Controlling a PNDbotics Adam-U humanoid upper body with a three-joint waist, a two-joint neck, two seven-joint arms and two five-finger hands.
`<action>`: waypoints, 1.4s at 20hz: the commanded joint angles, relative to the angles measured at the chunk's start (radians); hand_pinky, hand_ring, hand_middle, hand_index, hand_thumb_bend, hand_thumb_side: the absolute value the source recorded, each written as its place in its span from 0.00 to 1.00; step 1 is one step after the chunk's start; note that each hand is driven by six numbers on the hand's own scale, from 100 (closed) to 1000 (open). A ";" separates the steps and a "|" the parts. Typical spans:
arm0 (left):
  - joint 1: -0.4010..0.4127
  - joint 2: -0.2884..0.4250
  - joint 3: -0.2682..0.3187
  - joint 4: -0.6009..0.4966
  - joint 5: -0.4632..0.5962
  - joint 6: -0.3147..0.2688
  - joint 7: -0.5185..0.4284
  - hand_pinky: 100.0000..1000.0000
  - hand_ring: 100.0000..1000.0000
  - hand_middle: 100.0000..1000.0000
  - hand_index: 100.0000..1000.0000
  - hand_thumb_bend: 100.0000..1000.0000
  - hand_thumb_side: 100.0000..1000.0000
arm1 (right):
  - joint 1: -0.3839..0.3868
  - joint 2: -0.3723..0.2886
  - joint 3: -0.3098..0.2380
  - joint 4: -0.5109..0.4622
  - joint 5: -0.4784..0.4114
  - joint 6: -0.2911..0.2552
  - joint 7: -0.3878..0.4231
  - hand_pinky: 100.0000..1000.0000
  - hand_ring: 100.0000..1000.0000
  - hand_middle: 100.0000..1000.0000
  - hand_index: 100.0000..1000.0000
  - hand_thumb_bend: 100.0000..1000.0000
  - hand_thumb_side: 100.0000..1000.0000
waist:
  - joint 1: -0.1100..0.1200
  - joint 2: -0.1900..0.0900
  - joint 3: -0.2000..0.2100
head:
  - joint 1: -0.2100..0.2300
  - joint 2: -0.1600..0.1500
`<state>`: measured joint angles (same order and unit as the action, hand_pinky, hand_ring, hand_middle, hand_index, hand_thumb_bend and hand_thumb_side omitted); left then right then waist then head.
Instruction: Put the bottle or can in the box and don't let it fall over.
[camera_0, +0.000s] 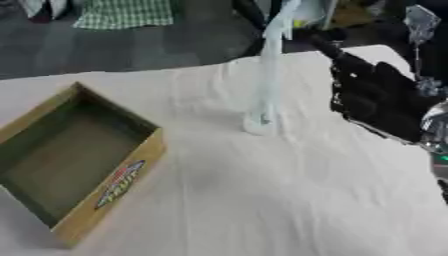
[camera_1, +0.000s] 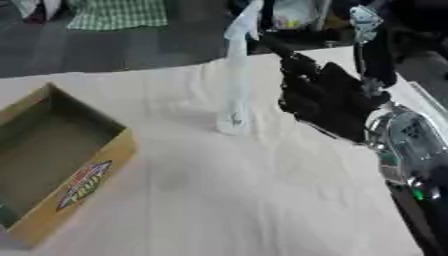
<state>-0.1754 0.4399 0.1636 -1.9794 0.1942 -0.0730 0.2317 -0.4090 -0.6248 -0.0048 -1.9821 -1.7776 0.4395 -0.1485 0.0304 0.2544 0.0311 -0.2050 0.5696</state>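
Clear bottle (camera_0: 265, 75) stood upright mid-surface (camera_0: 262, 200) on white cloth, right robot hand (camera_1: 328, 97) just beside it with relaxed fingers holding nothing, open cardboard box (camera_0: 74, 160) well apart at left.

Tall pale bottle (camera_0: 265, 80) smeared by blur, top cut off.

Bare cloth (camera_0: 262, 200) is seen between the box (camera_0: 122, 185) at lower left and the bottle (camera_0: 267, 75) at upper centre.
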 joint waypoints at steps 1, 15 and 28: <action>-0.008 0.023 0.004 -0.021 0.003 0.001 -0.003 1.00 0.69 0.68 0.85 0.17 0.83 | -0.020 -0.011 -0.002 -0.018 0.000 0.007 -0.007 0.00 0.05 0.18 1.00 0.27 1.00 | -0.001 -0.009 0.002 | -0.005 -0.004; -0.011 0.018 0.002 -0.021 0.000 0.000 -0.006 1.00 0.69 0.69 0.85 0.17 0.84 | -0.052 -0.040 -0.005 0.035 0.000 0.013 0.022 0.00 0.05 0.18 1.00 0.28 1.00 | 0.009 0.011 0.009 | -0.021 -0.025; -0.015 0.014 0.001 -0.021 -0.004 -0.002 -0.008 1.00 0.69 0.69 0.85 0.17 0.84 | -0.071 -0.072 -0.018 0.096 -0.003 0.028 0.061 0.00 0.05 0.18 1.00 0.30 1.00 | 0.019 0.034 0.012 | -0.032 -0.050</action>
<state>-0.1800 0.4384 0.1630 -1.9794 0.1935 -0.0738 0.2255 -0.4701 -0.6613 -0.0084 -1.8828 -1.7779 0.4676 -0.0960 0.0499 0.3015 0.0423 -0.2343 0.5335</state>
